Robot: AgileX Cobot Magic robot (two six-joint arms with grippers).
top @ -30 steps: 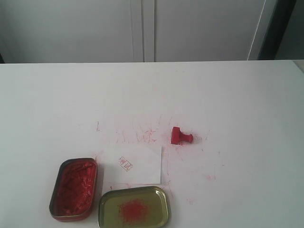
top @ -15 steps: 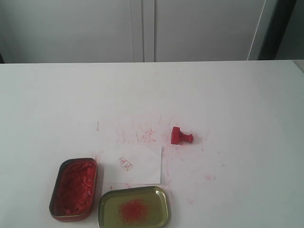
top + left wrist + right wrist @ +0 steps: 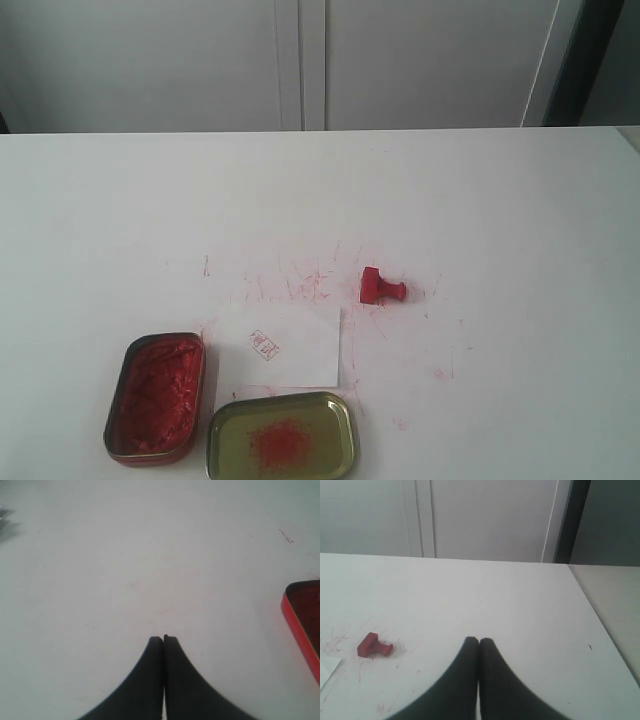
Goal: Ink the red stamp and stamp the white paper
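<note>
jaws: left and right both closed, empty | red stamp (image 3: 381, 287): tipped on its side on desk (image 3: 520, 210), near white paper (image 3: 300, 350) | risk: unopened jaws shove it; sideways handle invites skewed grip

Bare table (image 3: 520, 200) surrounds the red stamp (image 3: 381, 286); the white paper (image 3: 300, 345) lies nearest, apart.

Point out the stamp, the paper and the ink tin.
stamp (image 3: 371, 285): exterior view, on its square base.
paper (image 3: 300, 352): exterior view, on its bare right half.
ink tin (image 3: 203, 370): exterior view, on its right rim.
</note>
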